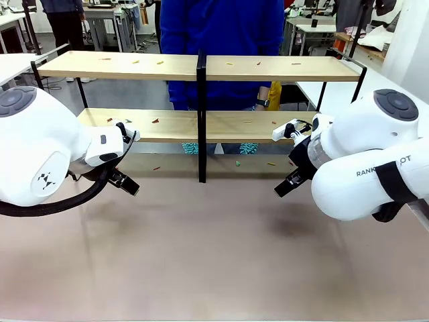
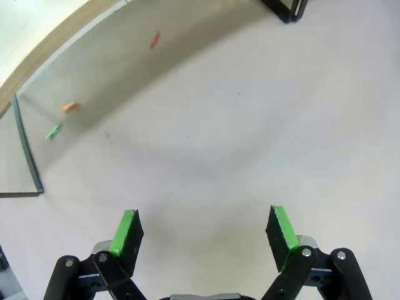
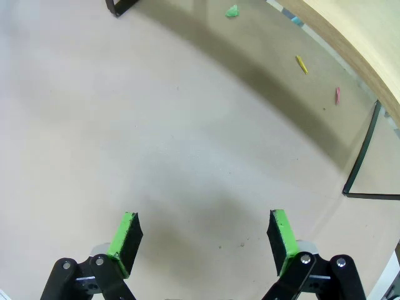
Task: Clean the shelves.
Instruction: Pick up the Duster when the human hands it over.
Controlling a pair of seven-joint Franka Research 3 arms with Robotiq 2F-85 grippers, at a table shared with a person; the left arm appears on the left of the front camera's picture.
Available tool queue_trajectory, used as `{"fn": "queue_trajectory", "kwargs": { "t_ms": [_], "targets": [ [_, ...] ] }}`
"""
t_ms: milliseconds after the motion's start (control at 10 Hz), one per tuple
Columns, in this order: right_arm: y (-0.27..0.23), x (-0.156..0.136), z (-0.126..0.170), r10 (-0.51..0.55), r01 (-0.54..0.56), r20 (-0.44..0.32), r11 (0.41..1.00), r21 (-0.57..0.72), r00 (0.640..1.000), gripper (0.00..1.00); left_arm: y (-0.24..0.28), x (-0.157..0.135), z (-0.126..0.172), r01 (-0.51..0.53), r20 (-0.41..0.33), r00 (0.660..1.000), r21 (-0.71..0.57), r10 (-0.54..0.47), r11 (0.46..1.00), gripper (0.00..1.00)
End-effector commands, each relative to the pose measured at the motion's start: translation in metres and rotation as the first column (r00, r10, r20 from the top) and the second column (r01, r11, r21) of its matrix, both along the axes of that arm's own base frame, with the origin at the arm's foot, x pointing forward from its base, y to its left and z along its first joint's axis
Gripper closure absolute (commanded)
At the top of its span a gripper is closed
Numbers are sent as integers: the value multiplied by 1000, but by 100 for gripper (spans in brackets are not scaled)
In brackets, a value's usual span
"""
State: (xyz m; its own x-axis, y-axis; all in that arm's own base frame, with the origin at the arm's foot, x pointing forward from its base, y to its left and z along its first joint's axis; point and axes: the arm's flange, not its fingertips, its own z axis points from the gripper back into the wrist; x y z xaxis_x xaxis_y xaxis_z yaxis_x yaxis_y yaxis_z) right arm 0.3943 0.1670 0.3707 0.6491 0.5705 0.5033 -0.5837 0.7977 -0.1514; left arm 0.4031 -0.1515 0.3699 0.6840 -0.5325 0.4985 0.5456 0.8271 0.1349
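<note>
Green-padded left tool (image 2: 206,228): jaws spread wide, nothing between them, hanging low over the bare surface (image 1: 214,255) at 9 o'clock of the front view. Matching right tool (image 3: 203,231): same condition, spread and empty, at 3 o'clock. Neither touches anything.

Light-wood shelves (image 1: 181,66): at 12 o'clock from both tools, standing across the far half of the surface and well apart from either tool. Two long boards, thin black frame, black centre post midway between the tools. Blue-clad person (image 1: 221,27) directly behind, also at 12 o'clock.

Coloured scraps (image 1: 258,64): small bits scattered on both boards and on the surface beneath the lower board. Your left wrist camera has three at 10 to 11 o'clock; your right wrist camera has three at about 1 o'clock.

Handling, by judgement: the boards look stiff and smooth and the frame slight, so the rack is probably light enough to slide or rock if you lean on it. To steady it, take the centre post or a frame rod rather than a board edge. The scraps look light and flat; expect them to skid on the wood, so come down from above and close gently.
</note>
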Motion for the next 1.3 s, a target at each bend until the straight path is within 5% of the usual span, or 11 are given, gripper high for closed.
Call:
{"fn": "queue_trajectory", "kwargs": {
  "t_ms": [0,1200],
  "targets": [
    [0,0,0,0,0,0,1000,1,1000,0,0,0,0,1,0,1000,0,-1,1000,0],
    [0,0,0,0,0,0,1000,0,1000,0,0,0,0,0,0,1000,0,0,1000,0]
  ]
}}
